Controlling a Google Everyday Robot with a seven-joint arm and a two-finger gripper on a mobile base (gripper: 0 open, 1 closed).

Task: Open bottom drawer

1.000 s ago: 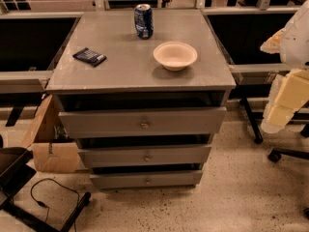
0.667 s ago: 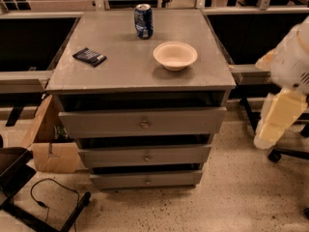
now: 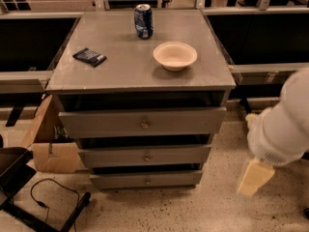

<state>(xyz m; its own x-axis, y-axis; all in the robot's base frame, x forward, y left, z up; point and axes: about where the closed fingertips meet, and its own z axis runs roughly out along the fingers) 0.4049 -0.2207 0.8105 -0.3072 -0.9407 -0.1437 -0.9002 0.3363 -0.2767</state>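
You get dim, warm overhead light. The cabinet top [image 3: 120, 62] carries a soft sheen, the bowl [image 3: 175, 55] throws a short shadow at its near left, the recesses above the drawer fronts [image 3: 106, 123] go black, and the gripper [image 3: 255, 178] at lower right glows pale yellow.

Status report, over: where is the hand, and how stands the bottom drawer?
Hand low, right of cabinet, apart from it. Bottom drawer untouched, knob free. Nothing seen between hand and knob.

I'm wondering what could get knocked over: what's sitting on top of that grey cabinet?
A blue can, a cream bowl and a dark calculator. Contents of the bottom drawer are hidden. The gripper hangs low at the right.
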